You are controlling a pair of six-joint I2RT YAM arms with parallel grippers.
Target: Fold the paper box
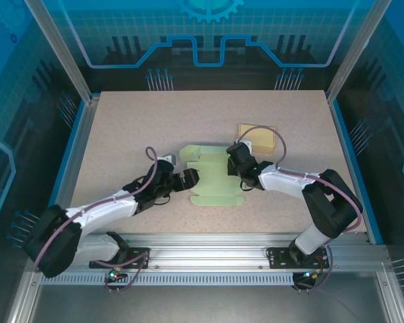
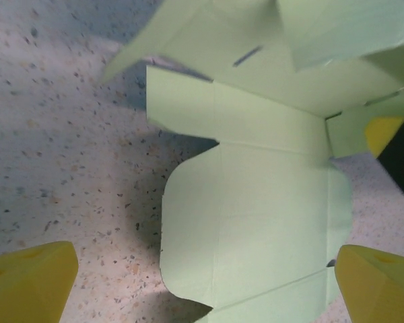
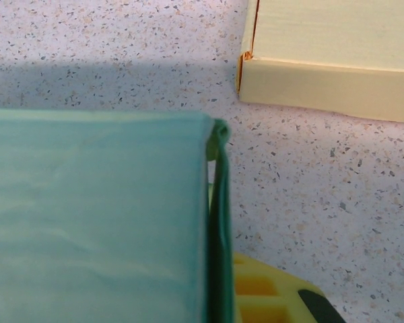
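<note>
Lying mid-table (image 1: 155,121), the green paper box (image 1: 212,183) is partly folded; the left gripper (image 1: 190,179) gapes wide at its left edge, while the right gripper (image 1: 235,157) pinches a raised flap near a cream box (image 1: 257,136).

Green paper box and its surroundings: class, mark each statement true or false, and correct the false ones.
1. The green paper box lies completely flat. False: some of its panels stand folded up.
2. The left fingers stand open. True.
3. The right fingers are spread wide. False: they are closed on a green panel.
4. A cream box sits apart from the green one. True.
</note>
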